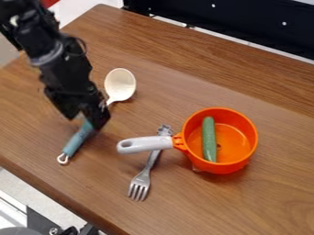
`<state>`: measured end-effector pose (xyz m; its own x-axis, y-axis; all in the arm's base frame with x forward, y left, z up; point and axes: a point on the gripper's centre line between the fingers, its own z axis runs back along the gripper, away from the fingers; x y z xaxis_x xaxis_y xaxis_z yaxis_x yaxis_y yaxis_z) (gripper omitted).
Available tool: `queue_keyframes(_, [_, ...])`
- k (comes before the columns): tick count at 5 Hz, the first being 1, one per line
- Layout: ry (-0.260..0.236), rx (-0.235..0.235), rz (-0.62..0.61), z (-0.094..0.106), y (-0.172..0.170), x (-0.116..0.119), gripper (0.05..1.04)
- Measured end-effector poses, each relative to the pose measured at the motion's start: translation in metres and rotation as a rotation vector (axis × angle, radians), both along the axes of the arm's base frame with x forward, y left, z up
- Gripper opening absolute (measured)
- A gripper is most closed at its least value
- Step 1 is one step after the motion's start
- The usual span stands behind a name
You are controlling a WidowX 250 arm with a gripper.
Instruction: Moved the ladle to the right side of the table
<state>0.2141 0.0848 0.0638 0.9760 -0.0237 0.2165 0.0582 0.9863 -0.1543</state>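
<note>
Item one, the ladle point(120, 84): we list it on the left part of the picture, lying aslant on the wooden table point(270, 206), its cream bowl toward the back and its blue-green grip toward the front, ending in a pale hanging loop point(63, 159).

Item two, the black gripper point(86, 117): we find it over the middle of the ladle, pointing down and hiding part of the handle. Whether it stands wide, narrow or clamped on the ladle, we cannot tell.

Item three, a fork point(142, 180), grey: we enter it to the right of the ladle in the picture, tines toward the front edge, its shank passing beneath the handle of the next piece.

Item four, an orange pot point(240, 161) with a light grey handle point(144, 144): we record it upright, farther right, the handle directed left.

Item five, a green cucumber-like piece point(209, 139): we note it inside the pot, lengthwise from back to front.
</note>
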Motion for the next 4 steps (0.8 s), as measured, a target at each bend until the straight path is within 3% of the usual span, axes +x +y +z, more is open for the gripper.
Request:
queue_keyframes(1, [-0.052,-0.010,0.013,0.028,-0.003,0.005,0.998])
queue_keyframes(2, [-0.107,0.031,0.014,0.041,-0.014,0.027,0.998])
queue_keyframes(4, [-0.124,0.066,0.203,0.044,-0.020,0.108,0.998])
